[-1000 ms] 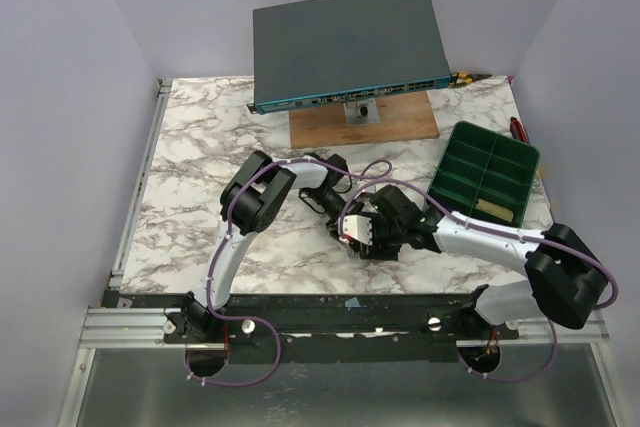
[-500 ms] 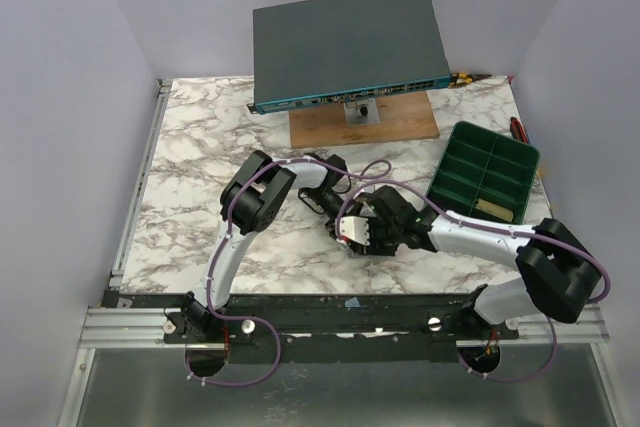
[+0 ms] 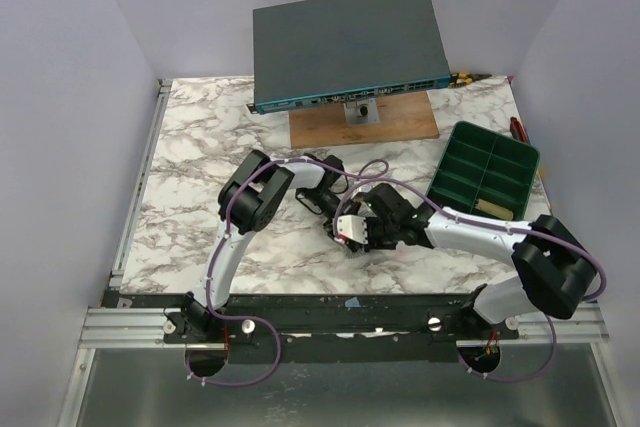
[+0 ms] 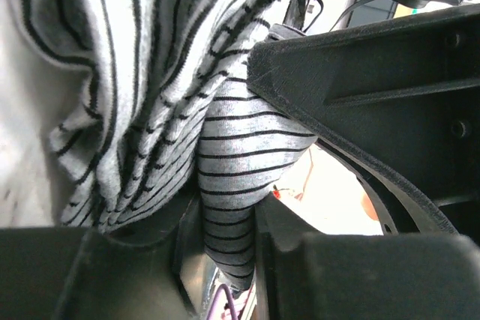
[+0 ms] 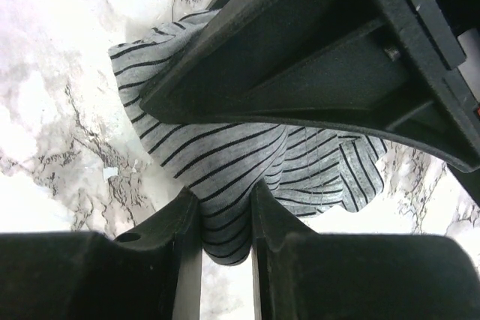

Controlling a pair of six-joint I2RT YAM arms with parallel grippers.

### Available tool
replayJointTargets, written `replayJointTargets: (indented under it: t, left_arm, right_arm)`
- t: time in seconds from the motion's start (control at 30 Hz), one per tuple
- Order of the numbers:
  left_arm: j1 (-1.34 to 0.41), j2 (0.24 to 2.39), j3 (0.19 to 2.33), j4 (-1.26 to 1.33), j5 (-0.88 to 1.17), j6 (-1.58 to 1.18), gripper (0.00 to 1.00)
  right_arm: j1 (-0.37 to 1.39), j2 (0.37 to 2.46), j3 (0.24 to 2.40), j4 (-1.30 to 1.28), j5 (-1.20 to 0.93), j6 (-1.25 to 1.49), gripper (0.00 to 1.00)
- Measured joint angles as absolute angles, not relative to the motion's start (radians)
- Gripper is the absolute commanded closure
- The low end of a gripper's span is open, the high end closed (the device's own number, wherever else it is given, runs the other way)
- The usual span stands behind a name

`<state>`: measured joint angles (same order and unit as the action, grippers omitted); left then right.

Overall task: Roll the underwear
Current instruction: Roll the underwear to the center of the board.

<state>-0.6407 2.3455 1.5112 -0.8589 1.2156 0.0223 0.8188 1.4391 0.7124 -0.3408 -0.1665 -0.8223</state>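
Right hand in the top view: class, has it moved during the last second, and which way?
No. The right hand has stayed in place, near the green plastic compartment tray.

Two robot arms meet at the middle of a marble tabletop (image 3: 190, 167).
The left claw (image 3: 336, 217) and right claw (image 3: 352, 235) crowd together, near a green compartment tray (image 3: 446, 159); behind, a dark box (image 3: 350, 42) sits on a wooden board (image 3: 400, 125).
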Motion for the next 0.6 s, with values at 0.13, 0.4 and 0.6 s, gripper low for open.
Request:
replayJointTargets:
  t: [0.13, 0.4, 0.6]
  left_arm:
    - [-0.626, 2.317, 1.473, -0.833, 1.209, 0.020, 0.50]
    - [-0.598, 2.232, 1.407, -0.792, 1.171, -0.016, 0.34]
    - [-0.557, 2.192, 1.381, -0.781, 1.140, -0.035, 0.28]
  right_arm:
    - [0.819, 1.457, 0.728, -0.342, -0.190, -0.820, 0.92]
    - [0.818, 1.471, 0.734, -0.322, -0.227, -0.812, 0.93]
    - [0.818, 1.472, 0.734, -0.319, -0.233, -0.806, 0.93]
